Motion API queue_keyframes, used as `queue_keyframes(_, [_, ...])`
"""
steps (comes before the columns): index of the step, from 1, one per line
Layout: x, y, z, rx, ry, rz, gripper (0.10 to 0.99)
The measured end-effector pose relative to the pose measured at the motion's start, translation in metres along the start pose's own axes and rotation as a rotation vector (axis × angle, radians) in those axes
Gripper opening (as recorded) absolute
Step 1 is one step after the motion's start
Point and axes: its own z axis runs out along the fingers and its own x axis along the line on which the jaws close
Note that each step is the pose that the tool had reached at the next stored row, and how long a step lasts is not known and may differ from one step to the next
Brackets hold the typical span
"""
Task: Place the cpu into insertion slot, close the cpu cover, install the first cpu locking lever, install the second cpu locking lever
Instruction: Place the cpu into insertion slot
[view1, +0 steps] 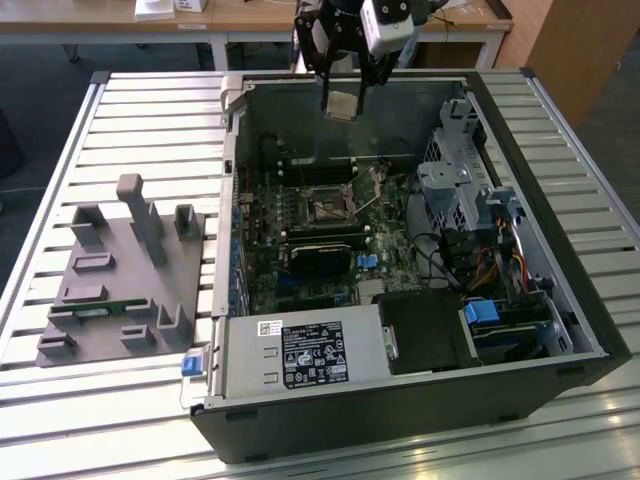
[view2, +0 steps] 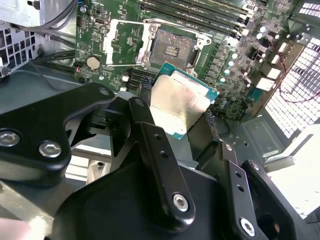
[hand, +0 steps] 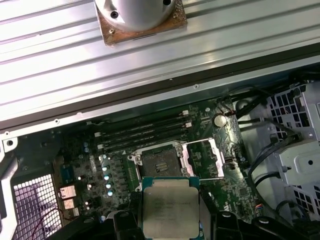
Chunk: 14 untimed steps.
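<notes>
Silver-topped cpu (view2: 180, 102) clamped between the fingers of the gripper (view2: 176, 104), held clear above the uncovered insertion slot (view2: 172, 47); cpu cover (view2: 122, 42) swung open beside it; black fingers hide two chip edges.

Tool (view1: 342, 98) aloft, pointed downward; fingers (view2: 155, 145) tight on opposite edges of the cpu (hand: 170, 212)

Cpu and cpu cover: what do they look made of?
The cpu: dull silver-grey metal lid, matte with soft sheen, on a teal-green board-like base showing at its edges. The cpu cover: thin silvery frame, likely sheet metal, possibly steel; it glints.
</notes>
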Motion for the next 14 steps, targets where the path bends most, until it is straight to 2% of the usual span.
queue_keyframes(14, [0.0,0.0,0.0002,-0.001,-0.0038,0.042,0.537])
